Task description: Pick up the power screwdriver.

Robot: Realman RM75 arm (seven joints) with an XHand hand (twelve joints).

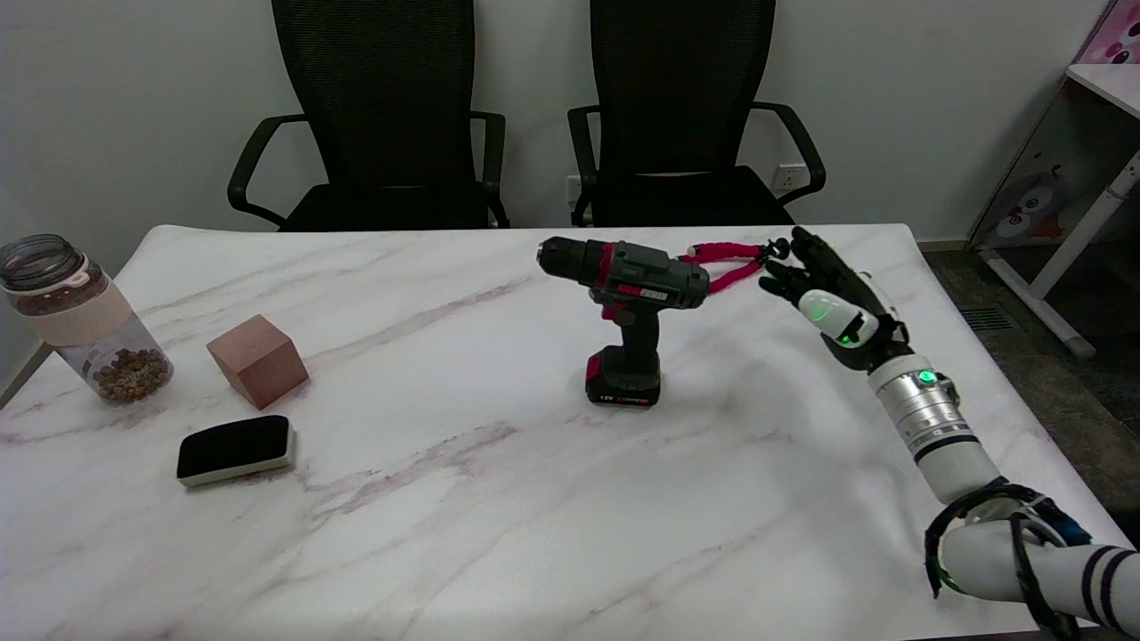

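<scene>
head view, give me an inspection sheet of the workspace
surface: white marble-pattern table.
job's things: power screwdriver stands upright on its battery base, untouched.
clutter: jar with brown bits, wooden cube, black eraser at left; pink flexible tripod behind the screwdriver.
hands: right hand open, fingers spread, right of the screwdriver, holding nothing.
cables: black cable looped around the right forearm.
surroundings: two black office chairs, wall, desk at right.

right arm (957,450): white, silver wrist | hand (833,298): black-white, green light | black cables
</scene>
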